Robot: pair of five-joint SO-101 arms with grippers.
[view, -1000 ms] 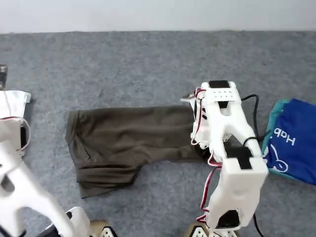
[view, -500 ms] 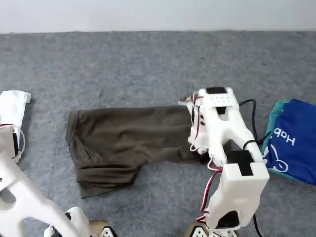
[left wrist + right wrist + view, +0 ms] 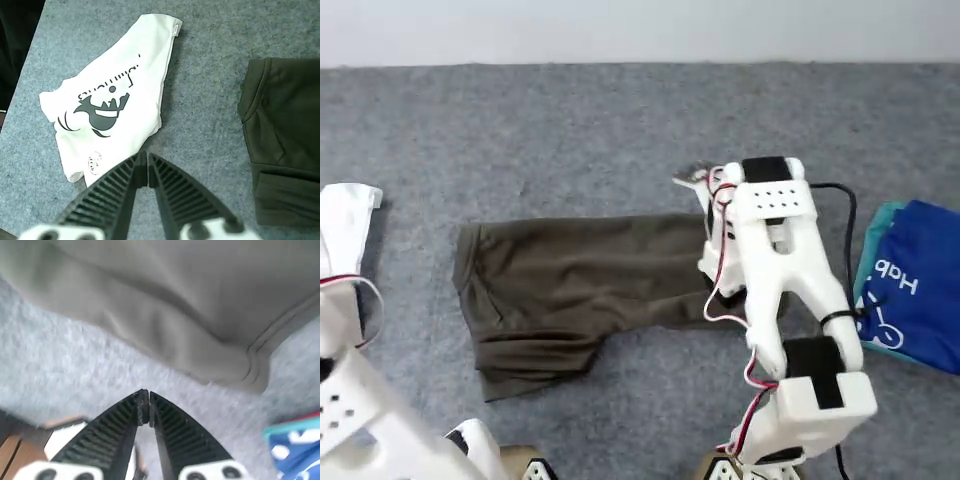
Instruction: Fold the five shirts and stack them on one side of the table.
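High view: grey desk (image 3: 620, 120) carries all the cloth. Olive shirt (image 3: 580, 290) is the biggest item, lying mid-desk, partly folded, w/ one sleeve bunched toward the front edge. Blue shirt (image 3: 910, 290) w/ white print sits at the right edge, apart from the olive one. White shirt (image 3: 115, 110) w/ dark print lies flat in the left wrist view, close to a desk edge and well apart from the olive shirt's sleeve.

Right arm (image 3: 775, 260) stands over the olive shirt's right end, between it and the blue shirt. Left arm (image 3: 350, 400) is at the front-left corner.

Right end effector (image 3: 144, 392): jaws pressed together, nothing btwn them, over bare desk just beside the olive shirt's hem; a bit of blue shirt shows nearby. Left end effector (image 3: 147, 155): also closed tight & empty, above bare desk just beside the white shirt's edge, not touching cloth.
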